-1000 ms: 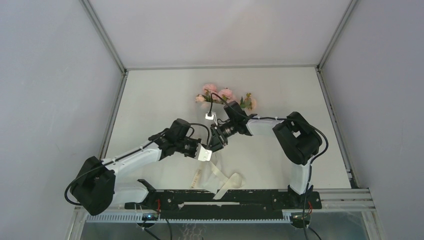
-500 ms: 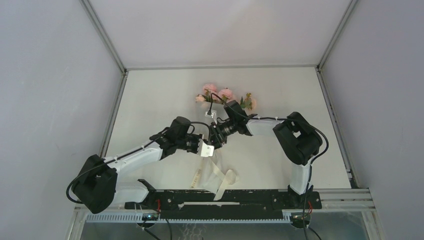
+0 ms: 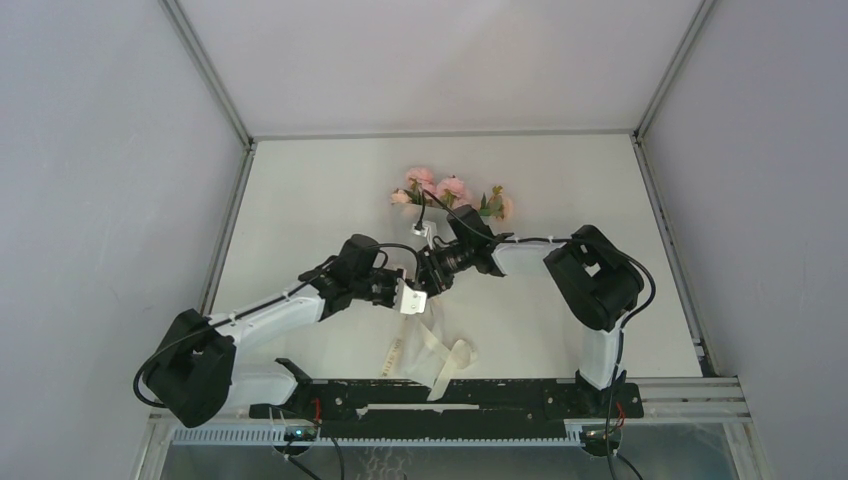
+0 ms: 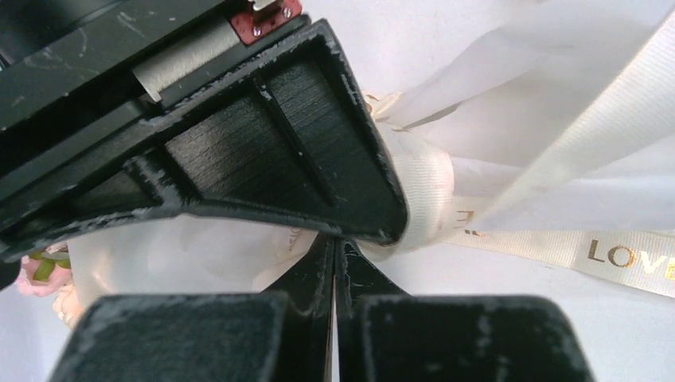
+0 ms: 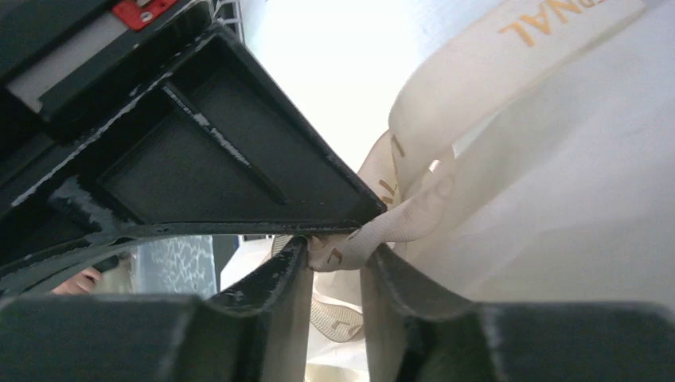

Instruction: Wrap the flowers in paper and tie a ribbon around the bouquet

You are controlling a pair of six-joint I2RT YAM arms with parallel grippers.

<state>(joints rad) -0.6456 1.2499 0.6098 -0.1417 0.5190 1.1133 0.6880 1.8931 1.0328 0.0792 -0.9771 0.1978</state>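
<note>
The bouquet lies in the middle of the table, its pink flowers (image 3: 450,192) pointing away from me and its stem end under both grippers. My left gripper (image 3: 413,299) (image 4: 334,243) is shut, with nothing visible between its fingers and its tips against the right gripper's finger. The cream ribbon (image 4: 426,191) (image 5: 414,159), printed in gold letters, is looped round the gathered white paper (image 4: 549,72) (image 5: 573,183). A bunched part of the ribbon fills the gap of my right gripper (image 3: 430,280) (image 5: 334,247), touching both fingers. Loose ribbon tails (image 3: 445,355) trail toward the near edge.
A black rail (image 3: 450,395) runs along the near edge between the arm bases. Metal frame bars (image 3: 228,230) border the table left and right, with grey walls behind. Black cables loop over both wrists close to the flowers.
My left gripper has moved slightly away from the near edge, closing in on the right gripper. The right gripper shifted a little left. The ribbon tails were drawn slightly away from the near edge.
</note>
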